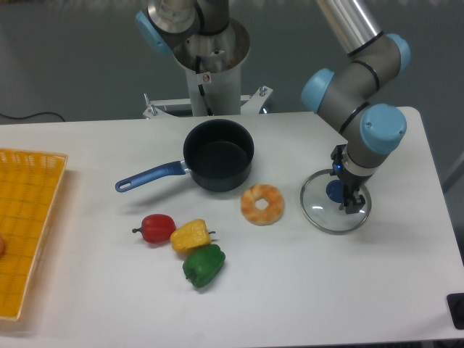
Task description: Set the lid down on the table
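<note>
The lid [319, 210], a clear glass disc with a metal rim, lies flat on the white table [290, 290] at the right, beside the pineapple slice. Its dark blue knob [334, 191] shows just left of my gripper [347, 199]. The gripper hangs straight down over the lid's centre, slightly above the knob. Its fingers [353, 204] stand a little apart and look open, holding nothing.
An open dark blue saucepan [217, 154] stands mid-table, its handle pointing left. An orange pineapple ring [262, 204] lies left of the lid. Red [157, 228], yellow [191, 235] and green [204, 265] peppers sit in front. A yellow mesh basket [25, 217] is at the left edge.
</note>
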